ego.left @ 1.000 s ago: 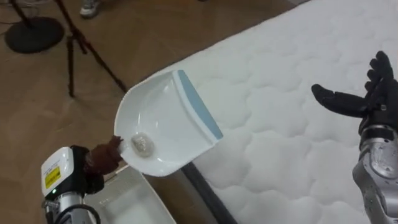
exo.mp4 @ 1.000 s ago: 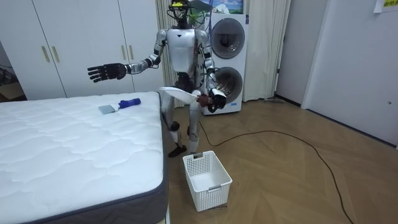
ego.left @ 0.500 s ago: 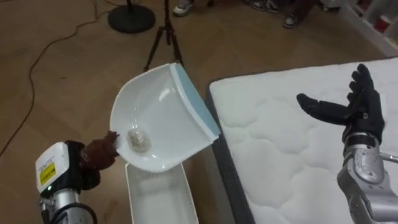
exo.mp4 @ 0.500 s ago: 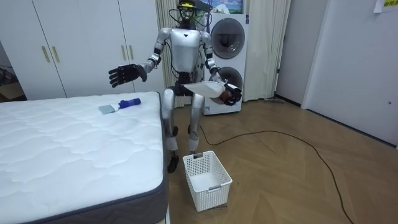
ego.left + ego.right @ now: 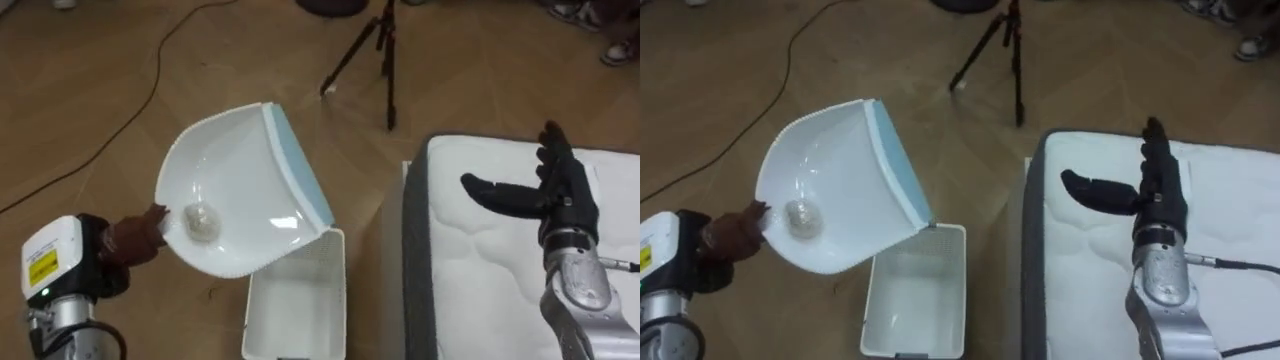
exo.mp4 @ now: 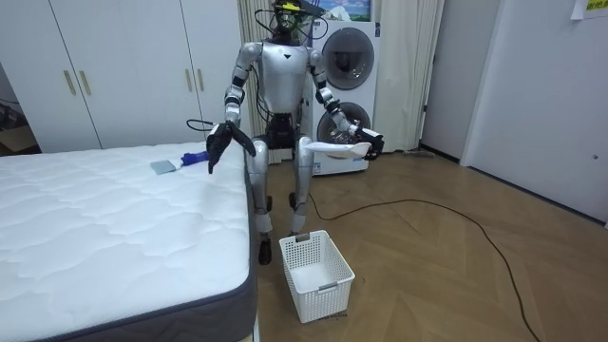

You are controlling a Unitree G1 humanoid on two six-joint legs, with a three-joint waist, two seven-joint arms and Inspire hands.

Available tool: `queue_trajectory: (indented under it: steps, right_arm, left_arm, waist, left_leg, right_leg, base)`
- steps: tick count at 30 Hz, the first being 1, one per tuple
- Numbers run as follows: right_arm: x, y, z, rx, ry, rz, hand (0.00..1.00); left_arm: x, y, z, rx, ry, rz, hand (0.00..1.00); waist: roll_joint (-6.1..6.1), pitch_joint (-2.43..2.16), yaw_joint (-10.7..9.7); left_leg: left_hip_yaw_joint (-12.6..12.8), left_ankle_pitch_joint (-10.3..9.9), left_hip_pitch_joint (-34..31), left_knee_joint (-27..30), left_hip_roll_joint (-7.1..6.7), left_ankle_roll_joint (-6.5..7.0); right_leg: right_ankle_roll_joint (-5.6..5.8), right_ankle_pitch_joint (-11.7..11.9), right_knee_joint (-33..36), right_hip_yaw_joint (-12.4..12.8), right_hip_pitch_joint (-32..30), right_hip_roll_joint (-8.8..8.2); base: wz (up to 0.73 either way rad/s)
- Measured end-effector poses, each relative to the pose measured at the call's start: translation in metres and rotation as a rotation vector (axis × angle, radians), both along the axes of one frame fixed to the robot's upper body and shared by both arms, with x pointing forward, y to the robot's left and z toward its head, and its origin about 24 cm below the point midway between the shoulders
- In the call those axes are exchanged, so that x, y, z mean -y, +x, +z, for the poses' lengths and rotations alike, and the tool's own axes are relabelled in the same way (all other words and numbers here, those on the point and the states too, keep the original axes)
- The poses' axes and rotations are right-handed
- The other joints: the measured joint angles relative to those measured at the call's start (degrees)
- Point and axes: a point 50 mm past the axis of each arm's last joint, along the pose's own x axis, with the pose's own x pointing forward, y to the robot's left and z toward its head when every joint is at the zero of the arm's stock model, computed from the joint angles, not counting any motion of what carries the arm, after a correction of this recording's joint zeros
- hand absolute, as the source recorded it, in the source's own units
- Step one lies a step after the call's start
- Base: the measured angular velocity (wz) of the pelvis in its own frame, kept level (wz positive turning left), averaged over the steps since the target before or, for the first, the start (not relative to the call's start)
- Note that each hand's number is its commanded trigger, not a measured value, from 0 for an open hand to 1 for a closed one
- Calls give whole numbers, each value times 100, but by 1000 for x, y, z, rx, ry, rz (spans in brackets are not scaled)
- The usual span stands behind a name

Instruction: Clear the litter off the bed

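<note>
Left hand (image 5: pixel 133 238) clamped on handle of white dustpan (image 5: pixel 240 180), now swung clear of the mattress (image 5: pixel 480 270) and above the white basket (image 5: pixel 298 315), crumpled wad (image 5: pixel 203 222) still inside, right hand (image 5: pixel 545 190) lowered, fingers spread, over mattress corner, wood floor (image 5: pixel 90 90), tripod (image 5: pixel 388 75) beyond.

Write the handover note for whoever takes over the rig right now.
Left robot hand: shut on the dustpan handle, pan about level, crumpled wad inside.
Right robot hand: open, empty, above the mattress corner.
White basket on the floor below the pan's lip.
Done: wad off the bed.
Left: tip it into the basket; a blue item and a grey item lie on the mattress.
</note>
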Motion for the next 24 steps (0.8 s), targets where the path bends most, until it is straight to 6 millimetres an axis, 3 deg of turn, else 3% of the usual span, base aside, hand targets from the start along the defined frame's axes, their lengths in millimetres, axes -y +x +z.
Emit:
queue_trajectory:
  steps: [4,8,10,15,19,21,24]
  right_arm:
    - [-4,-1,-8,-52,-96,30,0]
    - [-8,0,-14,-99,-195,89,0]
    - [-10,-1,-17,-113,-212,108,0]
    - [-9,-8,-31,-185,-237,124,0]
    - [-8,-9,-32,-199,-244,134,0]
    - [-3,-11,-33,-213,-265,141,0]
    - [1,-13,-34,-222,-296,153,0]
  left_arm:
    - [-8,9,2,-19,27,14,100]
    - [-21,13,6,-59,102,2,100]
    - [-29,16,15,-67,182,-27,100]
    - [-36,33,37,-55,331,-107,100]
    - [-48,34,48,-102,471,-166,100]
    - [-55,33,53,-144,535,-205,100]
    - [-58,32,54,-184,572,-233,100]
  waist:
    - [73,-2,84]
    - [143,32,-15]
    - [233,85,-79]
    - [307,116,-97]
    - [453,152,-401]
    - [586,168,-554]
    - [706,161,-660]
  left_leg:
    - [81,0,-367,66,-76,0]
    - [127,-1,-670,196,-169,-2]
    - [149,-8,-889,285,-165,-13]
    - [233,-21,-1387,553,-185,-27]
    - [257,-20,-1658,744,-263,-28]
    - [274,-21,-1762,799,-264,-28]
    - [359,-18,-1783,802,-265,-29]
  right_leg:
    - [-6,-216,409,54,-522,-132]
    - [-8,-433,837,69,-929,-278]
    - [-32,-463,916,9,-1114,-297]
    - [-83,-554,1398,78,-1697,-375]
    - [-108,-670,1697,53,-1999,-480]
    - [-123,-678,1755,79,-2104,-501]
    - [-132,-683,1864,144,-2202,-526]
  base:
    - [0]
    - [9]
    - [11]
    - [1]
    - [5]
    - [-7]
    - [-12]
